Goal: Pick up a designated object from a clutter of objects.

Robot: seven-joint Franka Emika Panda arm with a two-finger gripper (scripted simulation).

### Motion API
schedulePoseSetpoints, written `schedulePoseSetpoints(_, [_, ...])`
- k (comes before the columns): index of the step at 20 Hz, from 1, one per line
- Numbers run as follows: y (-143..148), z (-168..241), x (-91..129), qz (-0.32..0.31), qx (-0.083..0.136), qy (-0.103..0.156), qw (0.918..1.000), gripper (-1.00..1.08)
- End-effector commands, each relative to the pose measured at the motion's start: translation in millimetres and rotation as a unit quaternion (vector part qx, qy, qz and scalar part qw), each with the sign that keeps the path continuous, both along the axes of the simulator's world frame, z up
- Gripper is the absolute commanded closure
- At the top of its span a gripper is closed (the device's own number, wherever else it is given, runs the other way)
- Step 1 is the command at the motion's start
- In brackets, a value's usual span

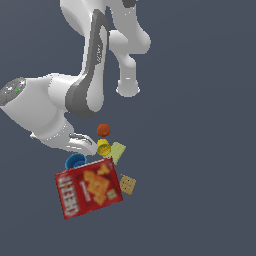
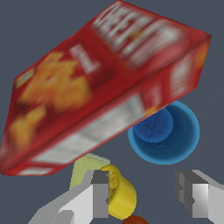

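Grey floor carries a blue cup point(image 2: 175, 135) half-hidden behind the Cheez-It box point(image 2: 87, 87); tool point(image 2: 146, 192) fingers apart, empty.

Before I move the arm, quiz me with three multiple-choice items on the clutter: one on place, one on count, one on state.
1. Where does the blue cup sit?
A. right beside the red Cheez-It box
B. far off alone
C. on top of the yellow cup

2. How many small round things lie near the box?
A. one
B. three
C. five

3. What is the gripper doing?
A. shut on the blue cup
C. open and empty
B. shut on the box

Answers:
1 A: the wrist view shows the cup's rim partly behind the box edge.
2 B: the exterior view shows blue, yellow and the orange-red one.
3 C: in the wrist view both fingers stand apart with a bare gap between them, though one overlaps the yellow cup.
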State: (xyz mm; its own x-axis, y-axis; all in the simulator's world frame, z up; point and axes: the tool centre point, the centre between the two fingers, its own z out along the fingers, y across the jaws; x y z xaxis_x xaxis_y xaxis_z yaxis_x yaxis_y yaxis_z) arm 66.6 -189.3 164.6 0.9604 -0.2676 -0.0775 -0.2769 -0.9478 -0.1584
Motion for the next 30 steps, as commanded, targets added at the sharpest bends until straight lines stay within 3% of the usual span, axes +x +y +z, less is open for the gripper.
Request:
schedulePoseSetpoints(1, [-23, -19, 1, -0.017, 0.007, 0.000, 0.9998, -0.20])
schedulePoseSetpoints(6, [-57, -47, -2, -0.043, 0.015, 0.000, 0.9990, -0.20])
schedulePoseSetpoints(12, [-78, -65, -6, -0.058, 0.019, 0.000, 0.9981, -0.20])
schedulePoseSetpoints(28, [-74, -97, -7, -0.061, 0.019, 0.000, 0.9980, -0.20])
schedulePoseSetpoints(29, [-74, -97, -7, -0.061, 0.019, 0.000, 0.9980, 1.08])
schedulePoseSetpoints(30, [-74, -97, -7, -0.061, 0.019, 0.000, 0.9980, 1.08])
